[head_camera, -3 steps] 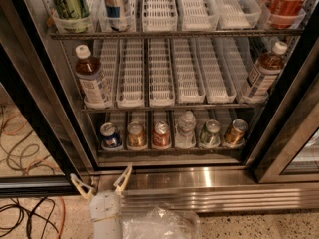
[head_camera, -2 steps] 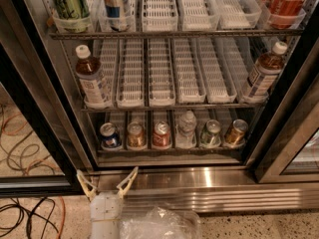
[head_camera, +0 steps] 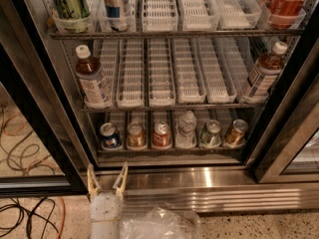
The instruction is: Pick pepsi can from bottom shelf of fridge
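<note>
We see the hand [head_camera: 107, 168] low in the view, at about 7 o'clock, in front of the steel sill [head_camera: 209, 176] of the fridge [head_camera: 37, 98]. Its two pale fingers [head_camera: 121, 177] are spread wide in a V with the tips toward 12 o'clock, and they hold nothing. The tips overlap the sill's upper edge in the view; we cannot tell whether they touch it.

The pepsi can [head_camera: 109, 135] stands upright on the bottom shelf [head_camera: 169, 152], in the lane at the 9 o'clock end of the row. It is at roughly 12 o'clock from the hand and apart from it. Going toward 3 o'clock from it, we count an orange-brown can [head_camera: 135, 134] just beside it, then a red can [head_camera: 161, 134], a clear bottle [head_camera: 186, 129], a green can [head_camera: 212, 133] and a gold can [head_camera: 235, 132]. Each stands in its own lane between white dividers.

On the rack above, a brown tea bottle [head_camera: 92, 83] stands at the 9 o'clock end and a second tea bottle [head_camera: 263, 73] at the 3 o'clock end, with white lane trays [head_camera: 162, 68] between them. The top rack carries a tall green can [head_camera: 70, 4], a blue-and-white container [head_camera: 115, 1] and a red cola bottle [head_camera: 291, 1].

At 6 o'clock, just beside the hand's white wrist, crumpled clear plastic [head_camera: 159, 223] lies on the speckled floor [head_camera: 259, 225]. Cables [head_camera: 20, 148] lie on the floor at 8 o'clock.
</note>
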Controlling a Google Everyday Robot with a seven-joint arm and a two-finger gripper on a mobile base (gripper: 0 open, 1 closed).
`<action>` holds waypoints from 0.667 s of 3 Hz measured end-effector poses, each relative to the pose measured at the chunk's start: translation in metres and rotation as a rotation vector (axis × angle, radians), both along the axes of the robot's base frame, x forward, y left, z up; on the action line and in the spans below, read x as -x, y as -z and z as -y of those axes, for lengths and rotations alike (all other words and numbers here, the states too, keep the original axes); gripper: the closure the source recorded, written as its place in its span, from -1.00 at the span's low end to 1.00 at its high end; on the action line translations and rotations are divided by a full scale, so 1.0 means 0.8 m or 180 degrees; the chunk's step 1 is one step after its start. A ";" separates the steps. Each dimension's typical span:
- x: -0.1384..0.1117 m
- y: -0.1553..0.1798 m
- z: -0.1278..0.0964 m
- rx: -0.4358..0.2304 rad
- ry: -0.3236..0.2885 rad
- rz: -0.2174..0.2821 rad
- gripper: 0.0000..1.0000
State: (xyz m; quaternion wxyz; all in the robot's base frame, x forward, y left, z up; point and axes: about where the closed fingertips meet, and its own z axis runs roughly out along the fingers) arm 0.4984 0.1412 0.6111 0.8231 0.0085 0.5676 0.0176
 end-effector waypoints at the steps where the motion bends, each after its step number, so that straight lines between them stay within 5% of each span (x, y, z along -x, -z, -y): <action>1: 0.000 0.007 -0.002 0.0020 -0.0030 -0.0041 -0.54; 2: -0.003 0.015 -0.007 0.0063 -0.0065 -0.0090 -0.30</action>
